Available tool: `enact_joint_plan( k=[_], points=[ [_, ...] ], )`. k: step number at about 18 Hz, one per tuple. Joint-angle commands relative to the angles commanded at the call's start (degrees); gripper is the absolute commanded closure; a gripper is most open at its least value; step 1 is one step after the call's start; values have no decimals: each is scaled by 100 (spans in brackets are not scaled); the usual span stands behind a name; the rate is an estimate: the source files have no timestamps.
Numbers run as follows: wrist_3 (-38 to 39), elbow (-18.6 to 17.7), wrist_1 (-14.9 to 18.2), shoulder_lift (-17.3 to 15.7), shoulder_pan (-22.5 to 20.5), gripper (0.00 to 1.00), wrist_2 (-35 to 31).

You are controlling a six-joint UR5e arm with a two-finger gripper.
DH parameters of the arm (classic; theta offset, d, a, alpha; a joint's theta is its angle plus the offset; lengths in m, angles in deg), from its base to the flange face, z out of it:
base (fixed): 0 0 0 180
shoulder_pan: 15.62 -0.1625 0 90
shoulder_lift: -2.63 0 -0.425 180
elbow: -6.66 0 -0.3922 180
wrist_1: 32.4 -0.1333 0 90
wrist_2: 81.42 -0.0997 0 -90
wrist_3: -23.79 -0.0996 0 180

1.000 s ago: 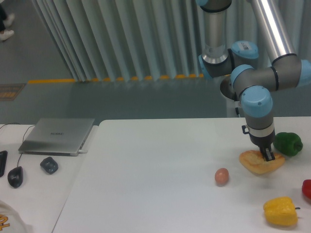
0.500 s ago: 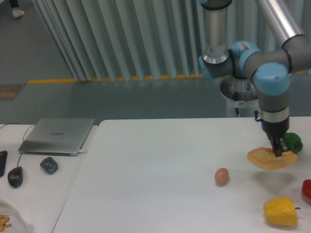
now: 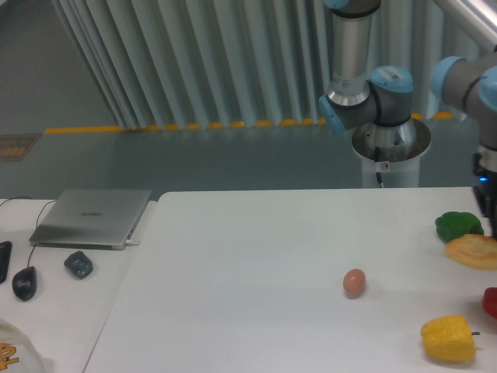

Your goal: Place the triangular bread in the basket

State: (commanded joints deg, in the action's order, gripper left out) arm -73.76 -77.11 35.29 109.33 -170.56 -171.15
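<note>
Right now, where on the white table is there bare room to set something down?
Free: the wide stretch left of the egg, toward the laptop. Crowded: the right edge, where green pepper, triangular bread and yellow pepper cluster.

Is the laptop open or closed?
Closed. The silver laptop lies flat on the side table, lid down, with no screen or keys showing.

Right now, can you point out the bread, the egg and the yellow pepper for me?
bread [image 3: 474,252], fixed camera view, on its paler centre near the right edge of the picture
egg [image 3: 354,282], fixed camera view, on the middle of its shell
yellow pepper [image 3: 448,338], fixed camera view, on the middle of its body
</note>
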Motion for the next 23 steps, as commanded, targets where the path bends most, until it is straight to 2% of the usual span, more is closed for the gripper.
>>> enact_joint_plan(
  k=[5,6,8,11,12,13,14,18,20,21,23],
  points=[
    [-107,317,-588,457,-396,95,-18],
    [-237,326,-833,579,-588,95,-18],
    [-807,344,-967,729,-843,95,-18],
    [-889,291,-1064,809,-977,93,0],
    [-889,248,-1064,783,-968,65,0],
    [-898,143,-1073,748,-959,19,0],
    [-880,72,-1108,713,-950,0,9],
    [-1205,-262,-1117,318,-977,0,18],
    [-1101,-429,-1100,124,-915,0,122],
    [-969,-473,-1030,71,-889,0,349],
    [-889,-701,-670,-157,-906,0,807]
  ],
)
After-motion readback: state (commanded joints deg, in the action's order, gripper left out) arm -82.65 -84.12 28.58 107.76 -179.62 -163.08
